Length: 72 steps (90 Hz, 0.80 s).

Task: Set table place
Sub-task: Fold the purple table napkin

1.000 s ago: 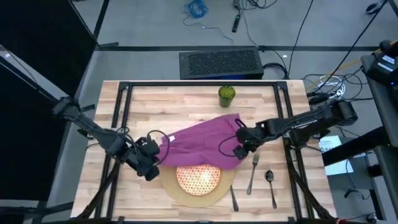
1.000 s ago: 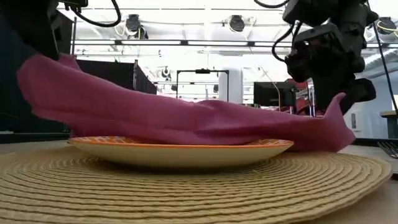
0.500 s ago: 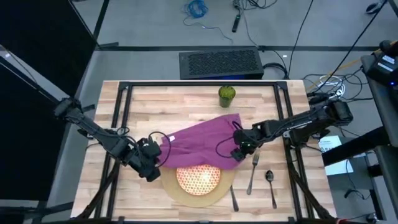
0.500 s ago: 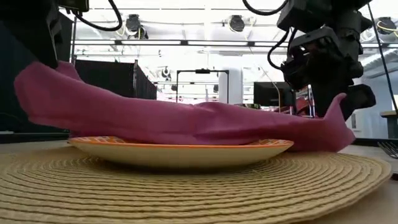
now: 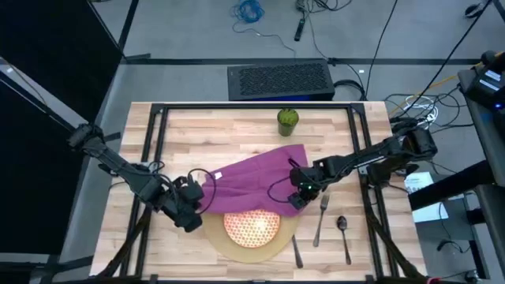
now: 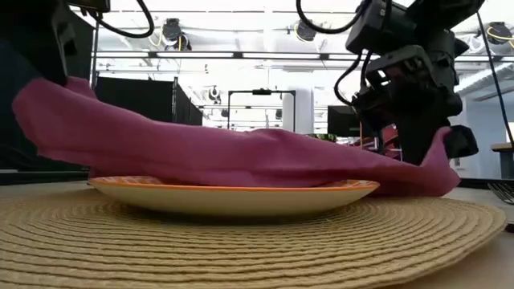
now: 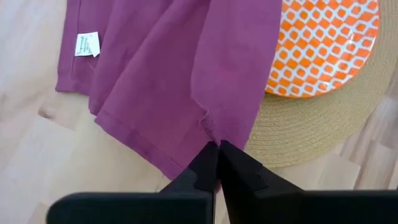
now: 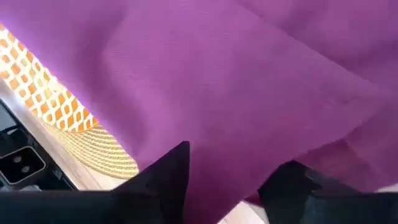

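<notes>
A purple cloth napkin point(image 5: 256, 175) lies spread over the far part of the orange-and-white plate point(image 5: 252, 227). The plate sits on the round tan place mat point(image 5: 278, 244) near the front edge of the wooden table point(image 5: 237, 126). My left gripper point(image 5: 199, 195) is shut on the cloth's left end, and my right gripper's fingers stand apart at the cloth's right end. Between the two grippers the cloth sags onto the plate point(image 6: 233, 193). My left gripper pinches the napkin's hemmed edge point(image 7: 210, 132) between its two fingertips, one layer as far as shows. That end point(image 6: 48, 104) is lifted above the table. My right gripper has the napkin's right corner point(image 6: 440, 152) raised a little. Cloth point(image 8: 227, 155) lies between and over its fingers and hides the contact.
A fork point(image 5: 319, 221), a spoon point(image 5: 344, 233) and a knife point(image 5: 296, 252) lie on the table right of the mat. A green cup point(image 5: 287, 120) stands near the far edge. A black metal frame point(image 5: 154, 150) runs along the table's sides.
My right gripper has gone a little toward the table's left and near edges with its corner of the napkin. The cloth's left end has sunk slightly, and its middle stays resting on the plate.
</notes>
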Tool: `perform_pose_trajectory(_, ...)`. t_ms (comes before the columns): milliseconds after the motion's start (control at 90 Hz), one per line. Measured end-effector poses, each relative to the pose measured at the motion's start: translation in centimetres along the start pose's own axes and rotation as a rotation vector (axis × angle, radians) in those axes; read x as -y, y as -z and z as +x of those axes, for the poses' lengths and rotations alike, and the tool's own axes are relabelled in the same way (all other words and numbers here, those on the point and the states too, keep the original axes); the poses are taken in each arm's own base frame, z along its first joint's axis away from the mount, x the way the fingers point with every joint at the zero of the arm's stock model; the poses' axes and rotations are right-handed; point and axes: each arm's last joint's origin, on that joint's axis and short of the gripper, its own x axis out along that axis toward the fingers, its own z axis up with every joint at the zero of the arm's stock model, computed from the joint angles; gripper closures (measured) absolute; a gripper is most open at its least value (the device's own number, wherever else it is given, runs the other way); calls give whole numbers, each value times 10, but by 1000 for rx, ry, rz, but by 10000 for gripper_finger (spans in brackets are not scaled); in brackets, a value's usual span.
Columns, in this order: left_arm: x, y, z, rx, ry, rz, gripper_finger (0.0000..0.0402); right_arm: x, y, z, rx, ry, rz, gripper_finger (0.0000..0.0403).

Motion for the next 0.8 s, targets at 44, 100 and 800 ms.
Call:
perform_pose_trajectory(44,0,0,0,0,0,0,402,0,0,0,0,-1,-16,312)
perform_pose_trajectory(100,0,0,0,0,0,0,402,0,0,-1,4,-4,-36,359)
perform_pose_trajectory(800,-1,-5,0,61,-26,-4,402,-87,20,-59,95,79,-287,403)
